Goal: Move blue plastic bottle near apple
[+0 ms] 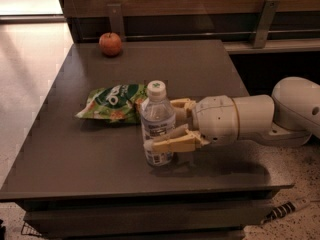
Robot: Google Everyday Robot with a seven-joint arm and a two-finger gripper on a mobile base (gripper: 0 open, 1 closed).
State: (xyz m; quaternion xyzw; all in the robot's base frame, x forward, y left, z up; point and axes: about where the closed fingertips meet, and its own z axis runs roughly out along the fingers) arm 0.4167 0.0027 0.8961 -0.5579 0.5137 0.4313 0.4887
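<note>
Dark-brown tabletop (200, 69) is seen in the single camera view, with the blue plastic bottle (157, 119) standing upright near its front edge, capped, its contents not discernible. The tool (165, 126) is closing around the bottle's lower half. The apple (110, 43) lies well apart at the far edge, beyond a snack bag (112, 103). The carry appears not yet done.

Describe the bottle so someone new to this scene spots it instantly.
On the dark table, toward its front edge, just right of the green snack bag, stands the blue plastic bottle with the end effector around it. It alone is upright, clear and white-capped.
</note>
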